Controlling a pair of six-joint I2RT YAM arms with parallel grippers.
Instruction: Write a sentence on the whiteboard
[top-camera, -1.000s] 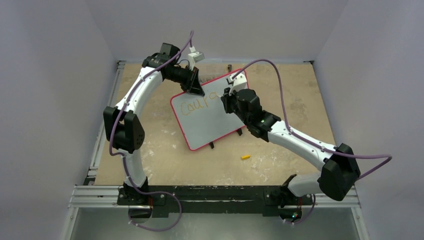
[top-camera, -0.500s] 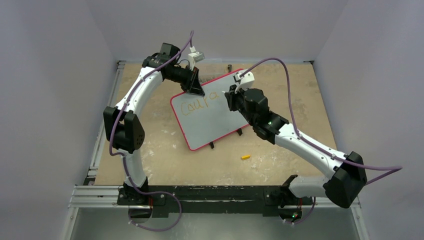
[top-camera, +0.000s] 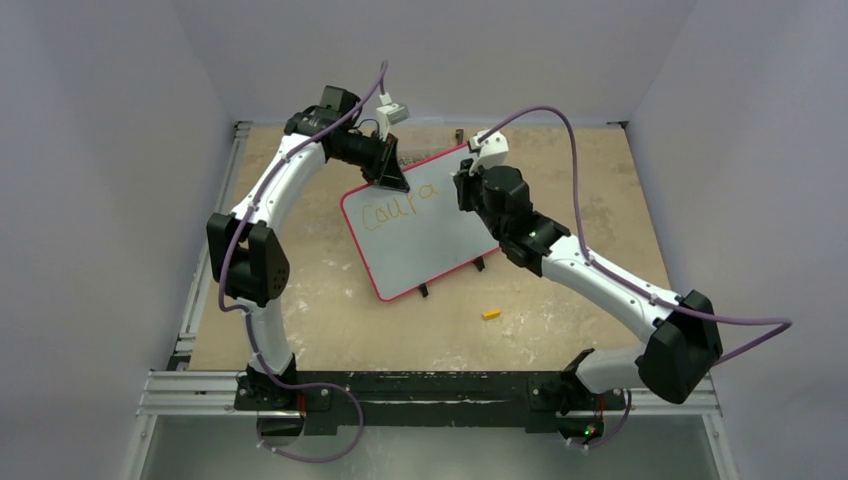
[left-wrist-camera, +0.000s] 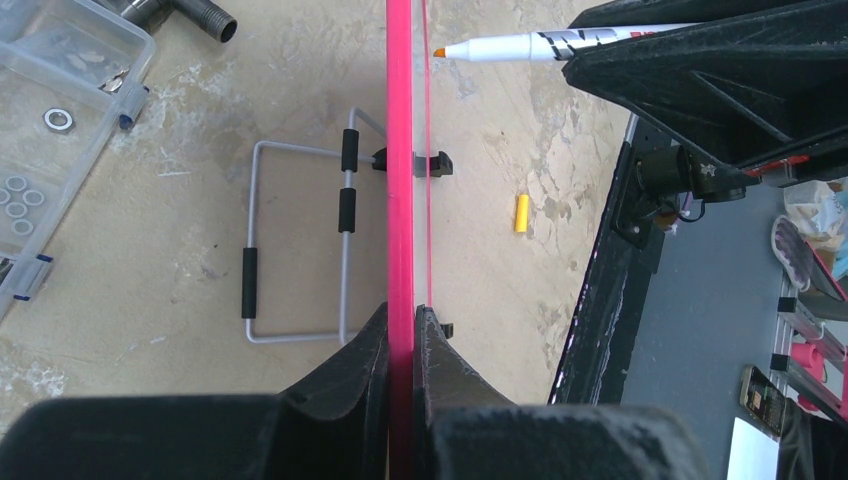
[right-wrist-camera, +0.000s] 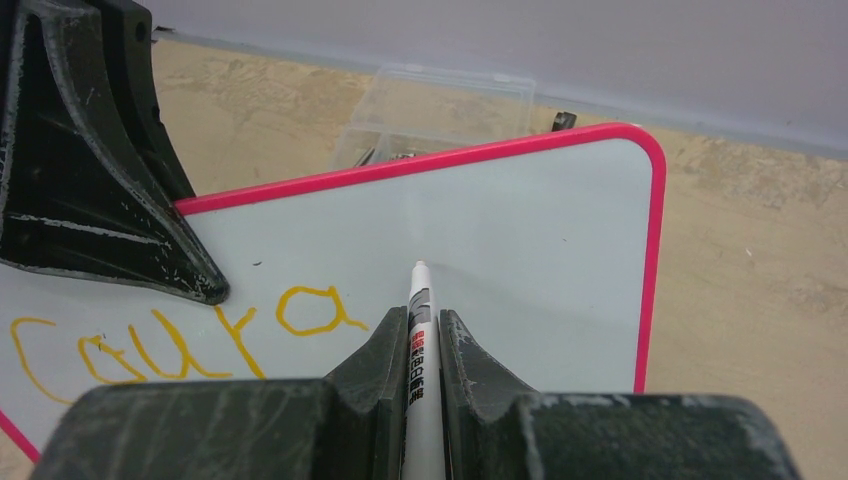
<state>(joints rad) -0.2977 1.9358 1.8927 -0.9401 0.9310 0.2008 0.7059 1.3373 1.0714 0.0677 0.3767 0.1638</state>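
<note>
The whiteboard stands tilted on the table, with a pale face and a red-pink rim. The sentence reads "Coura" in orange-yellow, and shows in the right wrist view. My left gripper is shut on the board's top rim, seen edge-on between its jaws. My right gripper is shut on a white marker. The marker's orange tip points at the bare face right of the "a", with a small gap to the board.
A yellow marker cap lies on the table in front of the board. A clear plastic box of washers and a wire stand sit behind the board. Grey walls enclose the table.
My right gripper with the marker has moved right and toward the board's far right part. The lettering is the same. My left gripper has not moved.
</note>
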